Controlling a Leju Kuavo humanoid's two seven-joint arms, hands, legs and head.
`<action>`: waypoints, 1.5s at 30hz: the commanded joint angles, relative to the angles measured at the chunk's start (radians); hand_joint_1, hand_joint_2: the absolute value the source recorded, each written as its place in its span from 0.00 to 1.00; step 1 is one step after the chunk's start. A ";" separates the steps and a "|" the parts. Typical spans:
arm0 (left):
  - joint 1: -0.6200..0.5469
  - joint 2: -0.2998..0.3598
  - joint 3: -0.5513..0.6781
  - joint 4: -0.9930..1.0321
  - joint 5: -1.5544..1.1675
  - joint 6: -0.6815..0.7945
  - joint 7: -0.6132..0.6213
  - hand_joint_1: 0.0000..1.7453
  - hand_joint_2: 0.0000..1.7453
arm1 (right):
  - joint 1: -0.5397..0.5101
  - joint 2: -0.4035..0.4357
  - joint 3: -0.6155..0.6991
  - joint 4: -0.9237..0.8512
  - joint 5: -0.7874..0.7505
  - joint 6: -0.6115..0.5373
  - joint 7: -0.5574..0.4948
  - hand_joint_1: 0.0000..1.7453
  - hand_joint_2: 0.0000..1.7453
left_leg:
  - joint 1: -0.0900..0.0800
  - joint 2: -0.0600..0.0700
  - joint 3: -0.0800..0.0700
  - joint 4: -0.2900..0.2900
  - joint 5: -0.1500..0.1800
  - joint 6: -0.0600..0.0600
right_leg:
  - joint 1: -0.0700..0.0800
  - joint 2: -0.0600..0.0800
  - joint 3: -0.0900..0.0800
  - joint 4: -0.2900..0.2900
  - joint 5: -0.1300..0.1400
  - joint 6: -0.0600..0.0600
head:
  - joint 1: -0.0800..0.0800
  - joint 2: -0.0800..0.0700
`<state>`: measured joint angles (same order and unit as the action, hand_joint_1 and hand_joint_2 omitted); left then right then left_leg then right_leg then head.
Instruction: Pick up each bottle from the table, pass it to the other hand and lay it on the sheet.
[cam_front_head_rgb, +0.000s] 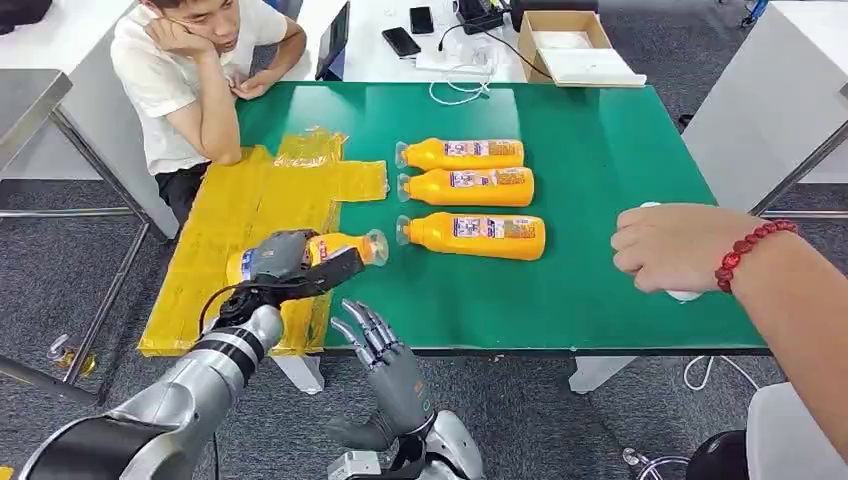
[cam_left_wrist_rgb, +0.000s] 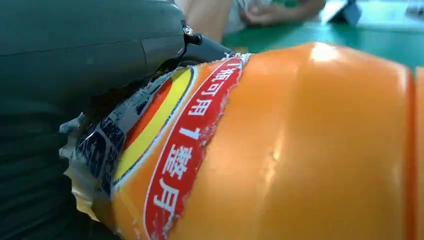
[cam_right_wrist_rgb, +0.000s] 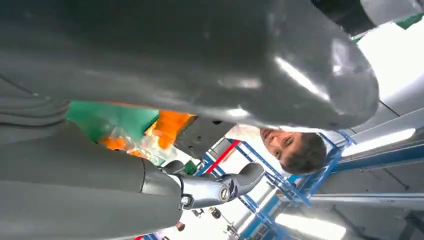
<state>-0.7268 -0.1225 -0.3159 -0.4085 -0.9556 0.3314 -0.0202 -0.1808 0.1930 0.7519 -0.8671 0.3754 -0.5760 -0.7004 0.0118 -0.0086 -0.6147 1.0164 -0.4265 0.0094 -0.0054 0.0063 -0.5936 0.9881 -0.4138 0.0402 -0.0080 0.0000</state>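
- Our left hand (cam_front_head_rgb: 285, 262) grips an orange plastic bottle (cam_front_head_rgb: 345, 246) over the yellow plastic sheet (cam_front_head_rgb: 235, 215), long axis level, cap toward the green table (cam_front_head_rgb: 600, 150).
- Our right hand (cam_front_head_rgb: 375, 345) hangs empty, fingers spread, just beside the sheet's near edge.
- Next: probably lay it down.

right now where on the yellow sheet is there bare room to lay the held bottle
The far half of the yellow sheet is bare, between the person's forearm and the three bottles on green. The near end is crowded: the left hand holds the bottle over it.
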 joint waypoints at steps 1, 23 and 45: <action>-0.055 0.024 -0.084 0.159 -0.059 -0.215 0.154 1.00 1.00 | -0.022 0.014 0.024 0.043 -0.018 -0.001 0.002 0.00 0.00 | -0.001 0.003 0.004 -0.002 -0.001 0.000 | -0.001 0.002 0.003 -0.001 0.000 -0.001 | 0.000 0.000; -0.043 0.026 0.129 0.103 0.185 -0.398 -0.141 0.00 1.00 | -0.035 0.006 0.055 0.049 -0.063 -0.029 0.002 0.00 0.00 | -0.002 0.003 0.009 -0.003 0.000 0.000 | -0.001 0.003 0.008 0.000 0.000 -0.001 | 0.000 0.000; 0.231 0.046 0.119 -0.487 0.567 -0.190 -0.470 0.00 1.00 | 0.026 -0.033 0.031 -0.009 -0.026 -0.034 0.002 0.00 0.00 | -0.001 0.002 0.000 -0.001 0.000 0.000 | -0.001 0.000 -0.001 0.001 -0.001 -0.001 | 0.000 0.000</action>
<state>-0.6063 -0.1011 -0.1701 -0.6097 -0.4988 0.1117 -0.4753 -0.1853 0.1839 0.7805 -0.8614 0.3326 -0.5901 -0.7008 0.0115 -0.0082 -0.6173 1.0165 -0.4259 0.0088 -0.0056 0.0061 -0.5971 0.9895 -0.4142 0.0396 -0.0076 0.0000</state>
